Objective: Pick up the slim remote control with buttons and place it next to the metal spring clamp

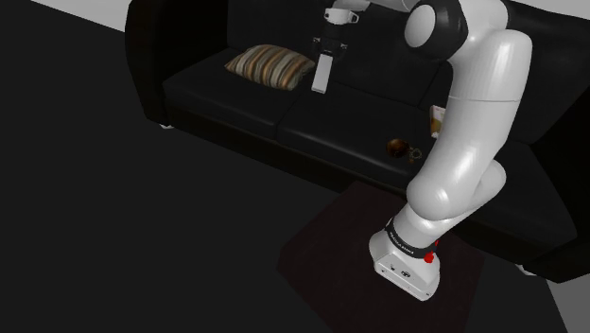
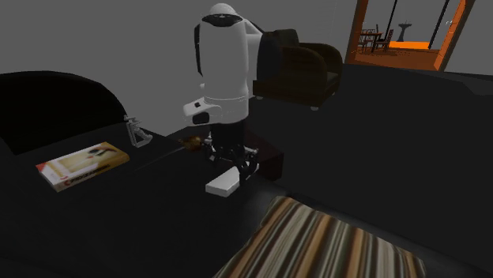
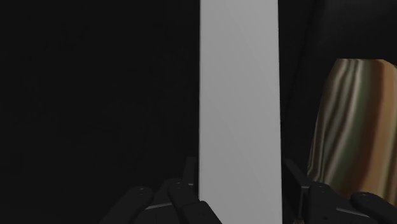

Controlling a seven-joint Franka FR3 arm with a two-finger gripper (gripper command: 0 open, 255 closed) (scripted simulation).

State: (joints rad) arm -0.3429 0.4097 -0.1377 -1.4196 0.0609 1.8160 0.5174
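The gripper holds the white remote. Carrying it to the clamp remains.

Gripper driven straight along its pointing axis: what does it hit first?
The black sofa seat. In the wrist view it sits dead ahead of the gripper, beyond the held white remote. The gap to it is unclear.

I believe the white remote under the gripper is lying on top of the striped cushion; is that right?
Not quite: the white remote is held in the gripper, above the black sofa seat, beside the striped cushion and apart from it, as the shoulder view shows.
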